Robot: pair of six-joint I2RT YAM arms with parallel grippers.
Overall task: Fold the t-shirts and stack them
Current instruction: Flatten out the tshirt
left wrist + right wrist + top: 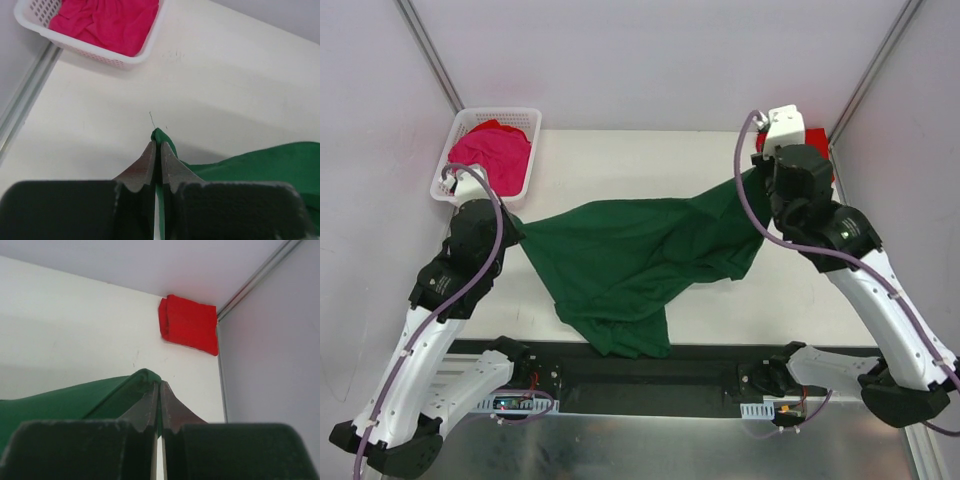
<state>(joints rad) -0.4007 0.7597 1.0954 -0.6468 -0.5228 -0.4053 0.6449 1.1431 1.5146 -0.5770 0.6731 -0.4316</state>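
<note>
Your left jaws are clamped on one corner of the green t-shirt (630, 260) at its 9 o'clock side. Your right jaws are pinched shut on the opposite corner at 2 o'clock. The shirt spans the middle of the worktop (650, 155) between them, its bulk sagging in folds toward 6 o'clock. The red t-shirt (189, 325) lies folded in the far corner at 2 o'clock. The pink t-shirt (492, 152) sits crumpled in the white basket (525, 113) at 10 o'clock.
</note>
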